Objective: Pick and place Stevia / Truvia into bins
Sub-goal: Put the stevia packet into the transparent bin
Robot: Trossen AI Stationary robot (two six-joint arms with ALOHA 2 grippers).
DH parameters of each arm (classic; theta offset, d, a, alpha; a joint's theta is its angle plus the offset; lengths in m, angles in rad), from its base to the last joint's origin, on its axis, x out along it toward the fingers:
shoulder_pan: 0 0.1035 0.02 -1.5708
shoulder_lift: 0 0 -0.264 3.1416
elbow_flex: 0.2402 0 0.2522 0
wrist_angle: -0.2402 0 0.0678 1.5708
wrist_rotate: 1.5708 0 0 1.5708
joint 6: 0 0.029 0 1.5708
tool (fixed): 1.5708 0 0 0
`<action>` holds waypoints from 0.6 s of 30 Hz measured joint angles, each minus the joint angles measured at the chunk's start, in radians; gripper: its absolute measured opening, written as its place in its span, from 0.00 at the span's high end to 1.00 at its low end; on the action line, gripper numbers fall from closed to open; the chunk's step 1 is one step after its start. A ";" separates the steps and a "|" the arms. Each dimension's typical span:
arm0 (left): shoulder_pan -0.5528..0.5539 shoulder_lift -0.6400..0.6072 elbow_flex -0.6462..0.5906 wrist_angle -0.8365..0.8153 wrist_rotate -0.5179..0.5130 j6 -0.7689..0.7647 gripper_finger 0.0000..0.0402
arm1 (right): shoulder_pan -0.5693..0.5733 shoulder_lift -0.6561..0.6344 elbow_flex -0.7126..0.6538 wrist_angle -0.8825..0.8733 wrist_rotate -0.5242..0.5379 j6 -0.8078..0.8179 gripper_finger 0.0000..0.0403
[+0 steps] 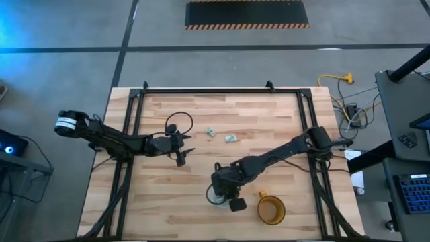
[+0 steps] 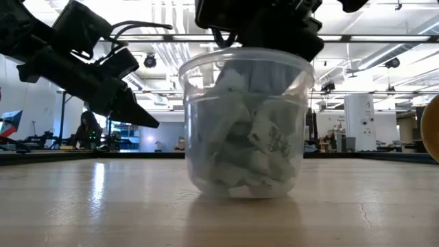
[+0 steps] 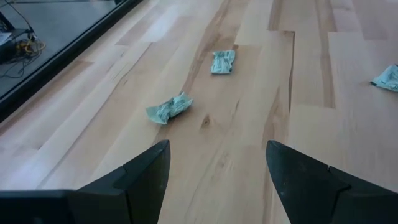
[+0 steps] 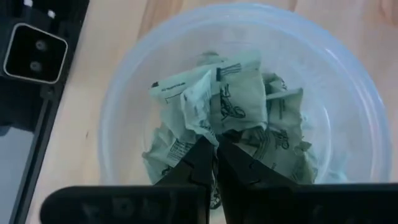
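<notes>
1. The right gripper (image 4: 216, 163) hangs directly over the clear plastic cup (image 2: 241, 68), its fingers pressed together at the top of the heap of Stevia sachets (image 4: 230, 118) inside; whether a sachet is pinched between the tips cannot be told
2. The cup stands near the front of the wooden table (image 1: 201, 215), beside the amber mug (image 1: 271, 210), and it looks well filled with crumpled green-and-white packets
3. The left gripper (image 3: 217, 168) hovers low over the table with its fingers spread wide and nothing between them; loose sachets (image 3: 169, 108) lie on the boards just ahead of it, one (image 3: 222, 61) farther on and another (image 3: 387, 77) off to the side
4. To finish the drop cleanly, the right gripper should probably part its fingers while centred over the cup, then rise straight up so no packet is dragged over the rim
5. The left gripper would do well to straddle the nearest crumpled sachet squarely and descend until the tips meet the wood before closing, since the packets are thin and easy to miss
</notes>
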 joint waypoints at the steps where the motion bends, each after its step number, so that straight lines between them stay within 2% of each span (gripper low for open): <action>1: 0.000 0.000 0.000 0.001 0.000 0.000 0.38 | 0.001 -0.001 0.000 -0.004 0.000 0.003 0.98; 8: 0.000 0.000 0.000 0.002 0.000 0.000 0.38 | 0.004 -0.019 0.017 -0.008 0.003 0.013 0.95; 18: 0.000 0.000 -0.001 0.002 0.000 0.000 0.38 | 0.013 -0.037 0.072 -0.090 0.001 0.019 0.70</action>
